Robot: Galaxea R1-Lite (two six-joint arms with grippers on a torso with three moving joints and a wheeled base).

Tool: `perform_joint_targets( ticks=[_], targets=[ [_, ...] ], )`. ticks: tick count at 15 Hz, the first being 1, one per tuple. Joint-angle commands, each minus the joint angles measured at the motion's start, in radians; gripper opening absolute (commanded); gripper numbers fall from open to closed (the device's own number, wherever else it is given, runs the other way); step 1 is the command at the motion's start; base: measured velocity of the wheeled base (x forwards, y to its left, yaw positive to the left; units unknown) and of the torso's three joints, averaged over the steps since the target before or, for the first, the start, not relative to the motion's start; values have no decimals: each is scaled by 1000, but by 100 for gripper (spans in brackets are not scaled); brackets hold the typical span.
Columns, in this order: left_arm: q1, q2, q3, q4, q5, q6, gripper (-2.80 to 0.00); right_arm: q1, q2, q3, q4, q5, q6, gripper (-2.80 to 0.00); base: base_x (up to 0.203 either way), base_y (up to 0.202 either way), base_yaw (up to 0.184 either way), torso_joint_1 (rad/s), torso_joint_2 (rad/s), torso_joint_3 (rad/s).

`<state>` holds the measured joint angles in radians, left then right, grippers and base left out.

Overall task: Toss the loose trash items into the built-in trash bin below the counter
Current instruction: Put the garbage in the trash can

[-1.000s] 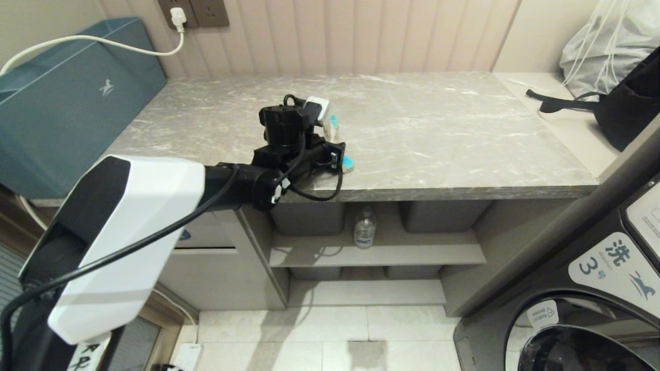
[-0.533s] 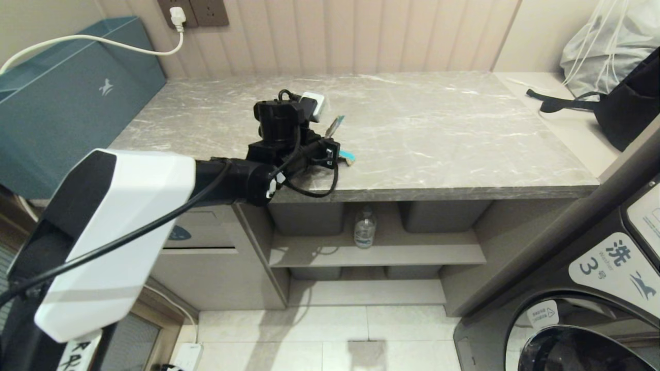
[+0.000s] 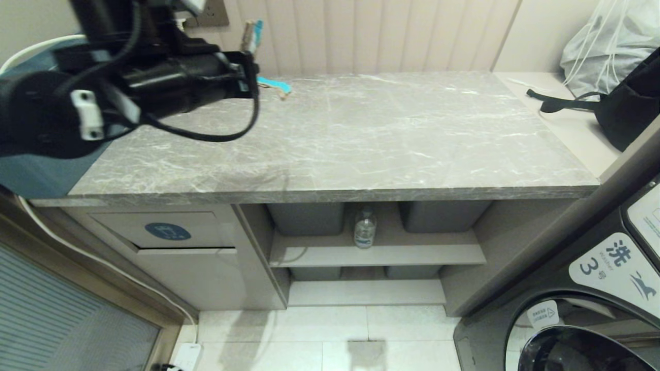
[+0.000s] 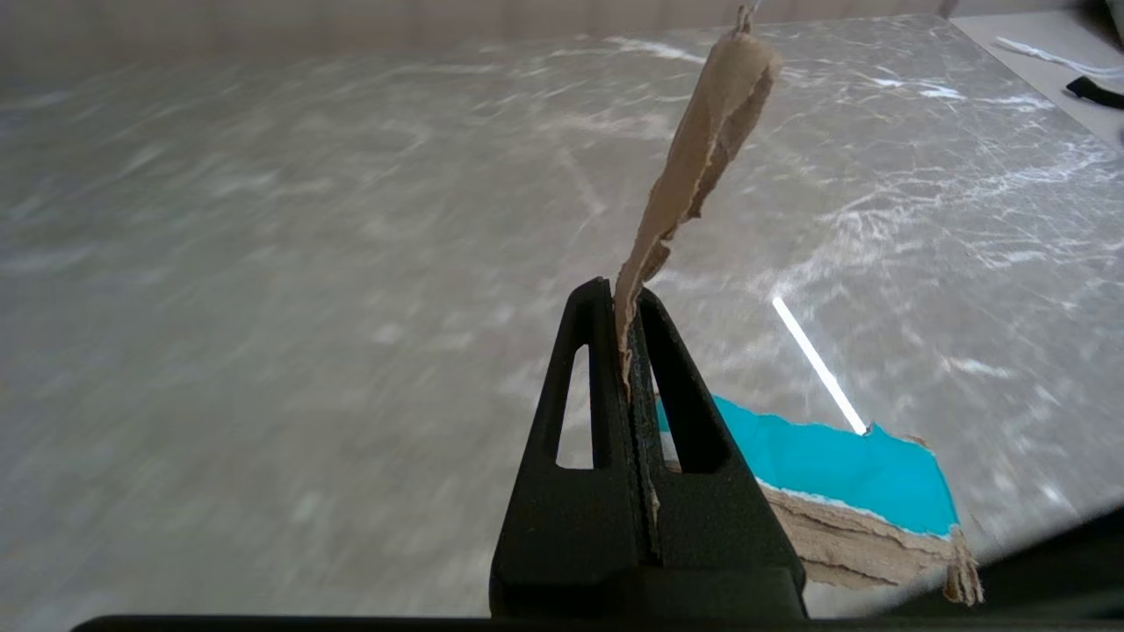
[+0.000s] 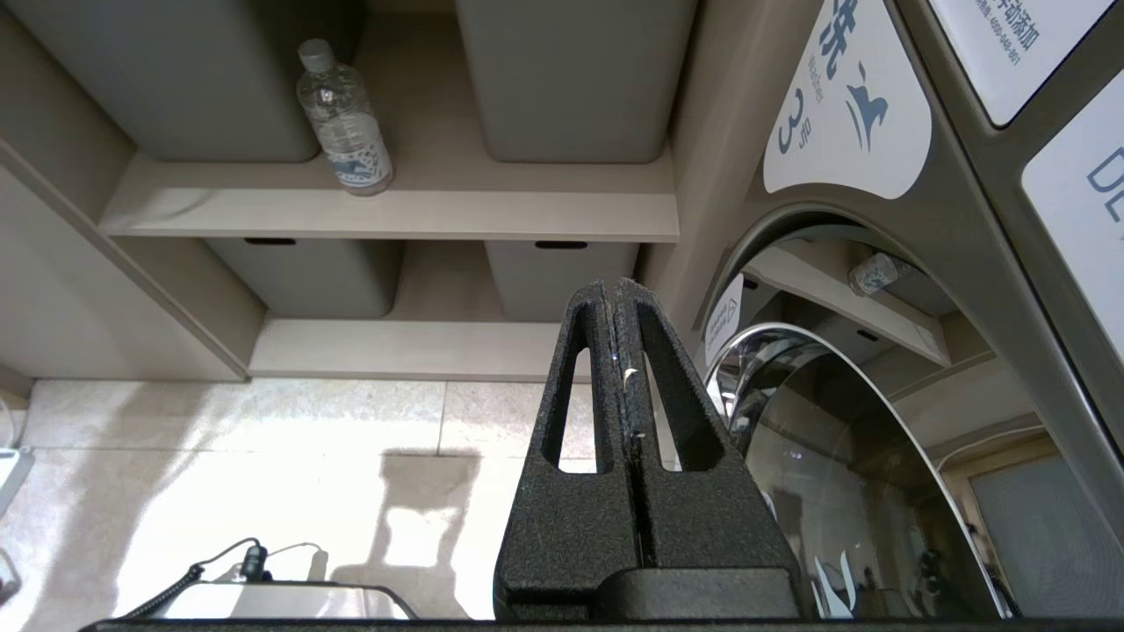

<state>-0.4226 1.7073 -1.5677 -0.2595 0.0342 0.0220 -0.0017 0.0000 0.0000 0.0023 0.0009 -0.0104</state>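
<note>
Marble counter (image 3: pixel 361 139) lies beneath the left gripper (image 4: pixel 625 303), clenched on the paper scrap (image 4: pixel 702 149); the bin flap (image 3: pixel 167 231) sits well below the jaws.

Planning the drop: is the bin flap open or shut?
Shut: the bin flap with its blue sticker sits flush under the counter.

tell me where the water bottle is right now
In the head view the water bottle stands upright on the upper shelf under the counter, in the gap between two grey tubs, right of the bin flap.
</note>
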Motion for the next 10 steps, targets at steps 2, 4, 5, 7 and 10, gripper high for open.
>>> perform_joint_targets(
  ticks=[2, 4, 5, 7, 10],
  targets=[
    [131, -470, 369, 52, -20, -111, -280, 0, 0, 0, 1, 1, 0, -280, 0, 0, 0, 0, 0, 0],
    [264, -713, 655, 111, -53, -208, -280, 0, 0, 0, 1, 1, 1, -280, 0, 0, 0, 0, 0, 0],
    [319, -818, 794, 135, -68, -245, -280, 0, 0, 0, 1, 1, 0, -280, 0, 0, 0, 0, 0, 0],
    [389, -961, 1007, 169, -79, -295, -280, 0, 0, 0, -1, 1, 0, -280, 0, 0, 0, 0, 0, 0],
    [436, -1050, 1214, 187, -22, -317, -280, 0, 0, 0, -1, -1, 7, -280, 0, 0, 0, -41, 79, 45]
  ],
)
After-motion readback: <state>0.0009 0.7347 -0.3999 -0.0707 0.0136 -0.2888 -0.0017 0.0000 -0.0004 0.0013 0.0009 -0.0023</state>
